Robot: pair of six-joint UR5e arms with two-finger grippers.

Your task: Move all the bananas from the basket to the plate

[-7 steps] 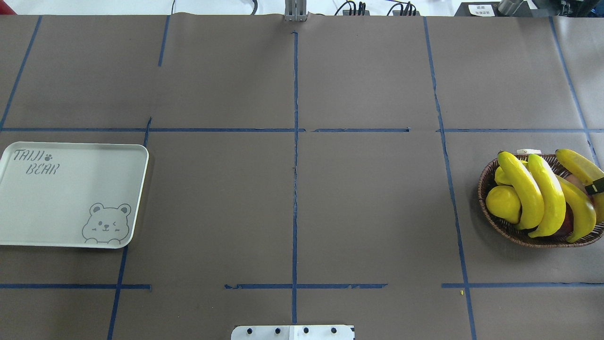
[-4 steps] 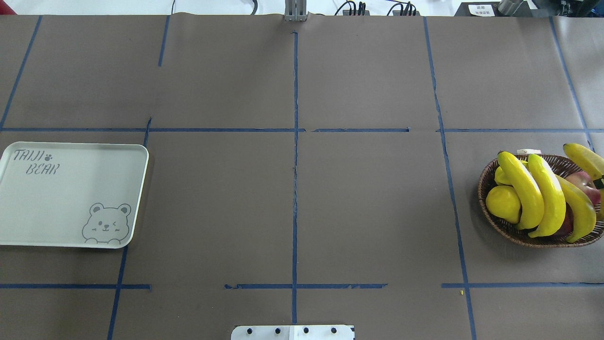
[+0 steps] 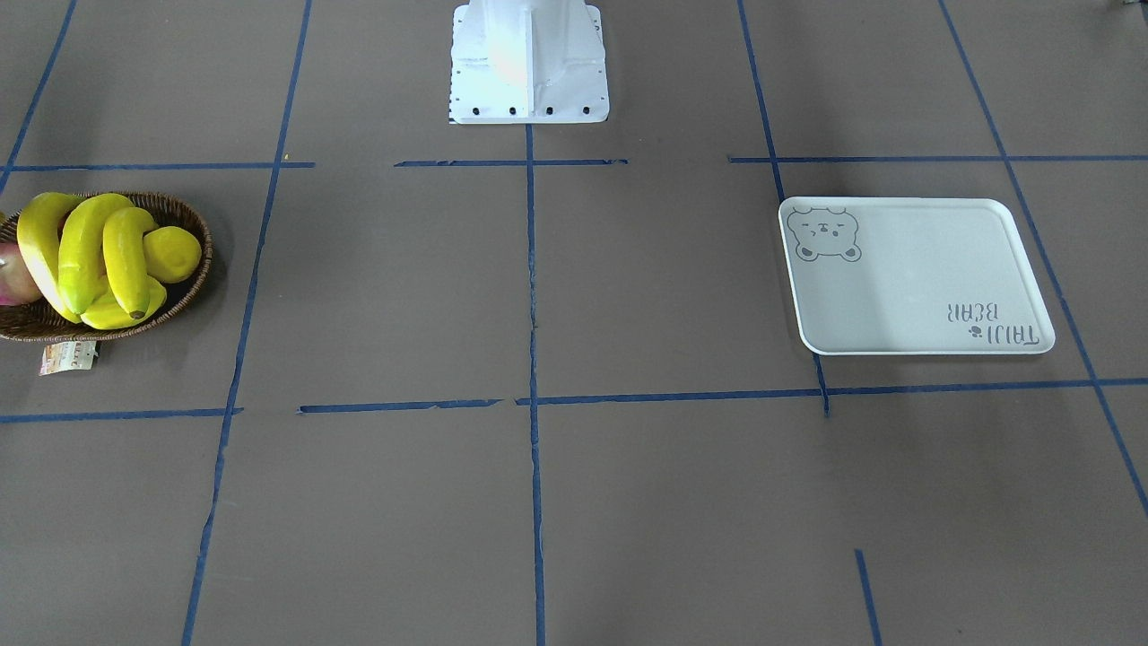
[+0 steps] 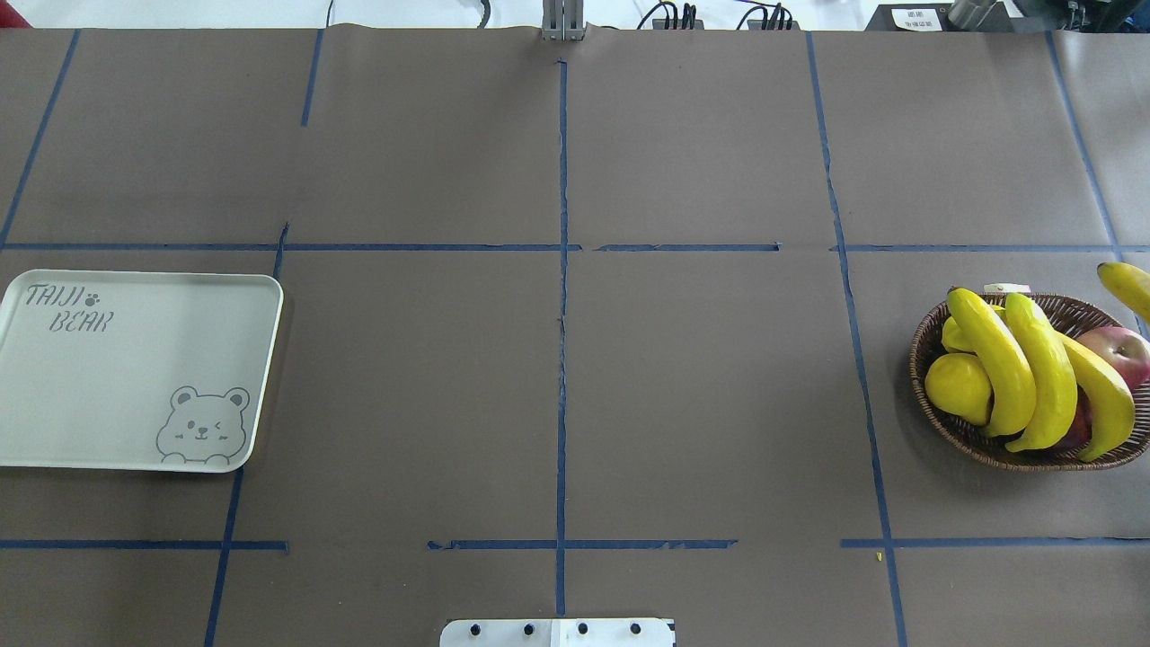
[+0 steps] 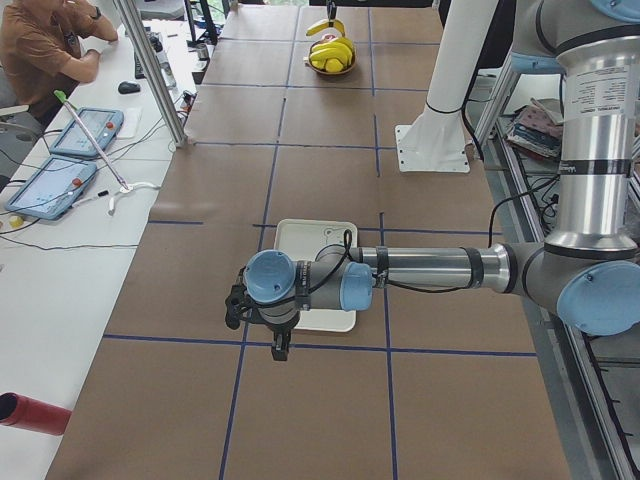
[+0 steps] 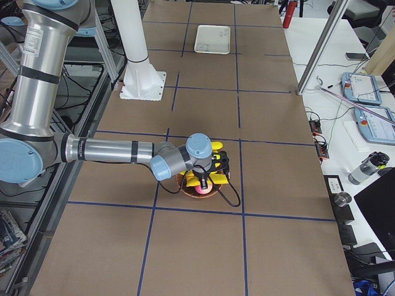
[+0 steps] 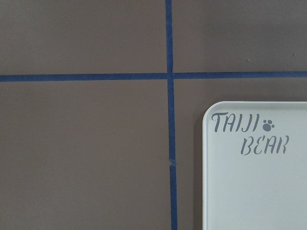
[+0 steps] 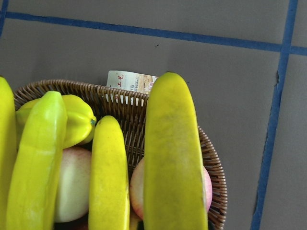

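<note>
The wicker basket (image 4: pixel 975 436) stands at the table's right edge with three bananas (image 4: pixel 1042 368) lying across it. A fourth banana (image 4: pixel 1128 282) hangs above the basket's far right rim, mostly cut off by the overhead view's edge. It is right of centre in the right wrist view (image 8: pixel 175 158), over the basket (image 8: pixel 120 98). My right gripper (image 6: pixel 210 176) hovers over the basket, shut on the fourth banana. The white plate (image 4: pixel 135 359) lies bare at the far left. My left gripper (image 5: pixel 281 348) hangs by the plate's (image 5: pixel 315 240) near edge, state unclear.
A lemon (image 4: pixel 958 386), a red apple (image 4: pixel 1119 349) and a starfruit (image 8: pixel 76 120) share the basket, with a paper tag (image 8: pixel 130 81) at its rim. The robot's base (image 3: pixel 529 63) is at mid table. A person sits at a side bench (image 5: pixel 60 170).
The fourth banana has risen and moved off towards the right edge of the overhead view, uncovering the red apple. The dark finger seen on it earlier has left that view.
</note>
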